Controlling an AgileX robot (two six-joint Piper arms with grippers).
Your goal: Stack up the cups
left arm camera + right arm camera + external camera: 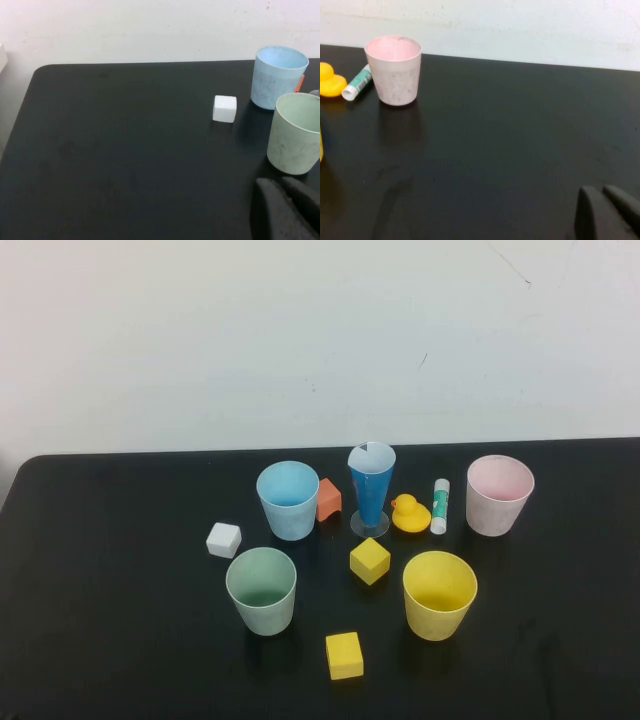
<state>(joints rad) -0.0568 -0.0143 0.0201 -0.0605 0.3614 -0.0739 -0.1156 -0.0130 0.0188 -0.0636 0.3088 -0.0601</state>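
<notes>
On the black desk (120, 590), four cups stand apart: blue cup (288, 500), green cup (261, 590), yellow cup (439, 594), pink cup (499, 494). Wide bare margins flank them. Left pincer (285, 210) and right pincer (607, 215), apparently together, hang over near corners.

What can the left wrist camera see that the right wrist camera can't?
Only the left wrist view shows the white block, blue cup, green cup and the shut left gripper, low near the green cup.

Only the right wrist view shows the pink cup, duck, glue stick and the shut right gripper, far from the pink cup.

Both show the black table and pale wall.
</notes>
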